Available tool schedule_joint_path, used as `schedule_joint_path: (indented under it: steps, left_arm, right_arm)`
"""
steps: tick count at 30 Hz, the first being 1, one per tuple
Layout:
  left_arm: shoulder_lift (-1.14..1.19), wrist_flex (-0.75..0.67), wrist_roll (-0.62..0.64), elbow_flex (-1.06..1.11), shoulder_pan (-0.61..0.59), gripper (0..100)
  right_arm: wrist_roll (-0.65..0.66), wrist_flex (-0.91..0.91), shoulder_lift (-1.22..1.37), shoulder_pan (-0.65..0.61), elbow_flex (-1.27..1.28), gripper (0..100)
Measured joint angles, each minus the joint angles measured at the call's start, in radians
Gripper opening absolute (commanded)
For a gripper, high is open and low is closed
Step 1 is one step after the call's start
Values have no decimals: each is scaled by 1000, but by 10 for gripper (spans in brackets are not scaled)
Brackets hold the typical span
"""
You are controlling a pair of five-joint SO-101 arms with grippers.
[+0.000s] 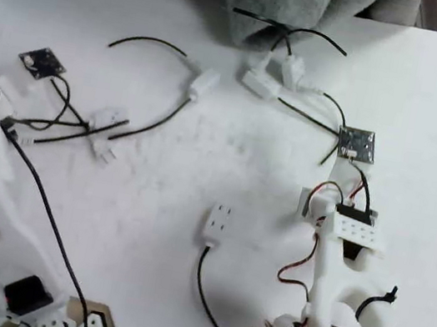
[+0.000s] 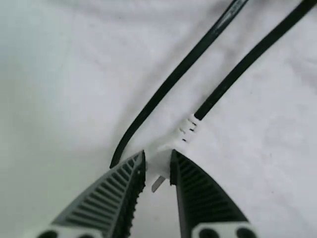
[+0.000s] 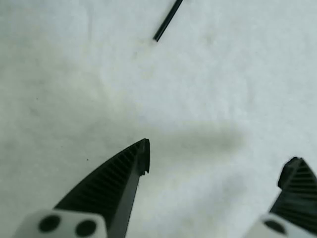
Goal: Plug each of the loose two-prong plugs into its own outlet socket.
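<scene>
**Ann:** Where is the plug?

**Ben:** The left gripper (image 2: 157, 161) pinches a white plug (image 2: 161, 166) tight between its two fingers, just over the white table (image 2: 59, 74).

**Ann:** Which way does it point?

**Ben:** Its long side lines up with the fingers. A metal prong (image 2: 157, 184) pokes back toward the wrist. Its black cord (image 2: 252, 62) goes out the far end, away from the gripper.

**Ann:** And the other arm?

**Ben:** The right gripper (image 3: 218, 158) is spread wide open above the table.

**Ann:** Where is the socket?

**Ben:** The outlet socket (image 1: 217, 222) lies in the middle of the high view, a bit low. Its long side runs up and down the frame. The socket cord (image 1: 200, 270) leaves its lower end. Another socket with a plug (image 1: 203, 83) already in it lies slanted in the upper middle, well apart from this one.
</scene>
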Motion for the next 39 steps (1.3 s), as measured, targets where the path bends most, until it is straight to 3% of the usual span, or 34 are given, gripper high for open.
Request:
schedule_joint_path:
  steps: [12,17,30,39]
  left_arm:
    - [61,-57,-12,11,-17,115]
    - [66,-66,-12,9,-28,198]
    - [66,-72,-43,23,-57,199]
    - [-72,2,-58,52,-51,203]
  right_arm:
    - [0,0,0,0,0,401]
    - [0,0,0,0,0,401]
    - [0,0,0,0,0,401]
    - [0,0,0,0,0,401]
